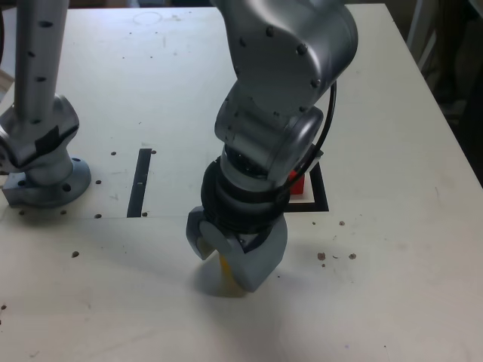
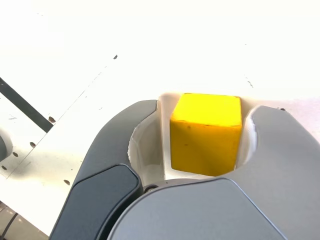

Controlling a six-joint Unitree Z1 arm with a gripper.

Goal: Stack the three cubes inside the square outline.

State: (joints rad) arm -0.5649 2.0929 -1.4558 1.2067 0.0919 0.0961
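Observation:
The yellow cube [image 2: 206,134] rests on the white table between the two grey fingers of my gripper [image 2: 205,111], with thin gaps showing on both sides. In the exterior view my gripper [image 1: 229,259] is lowered to the table near the front, and only a sliver of the yellow cube [image 1: 225,265] shows between its open jaws. Behind the arm, the red cube [image 1: 300,183] sits within the black square outline [image 1: 321,197], mostly covered by the wrist. The green cube is hidden or out of view.
A straight black strip [image 1: 139,181] lies on the table at the exterior view's left of my arm. Further left stands my own grey arm's base [image 1: 44,175]. Small screw holes dot the table [image 1: 392,113]; its right edge is near.

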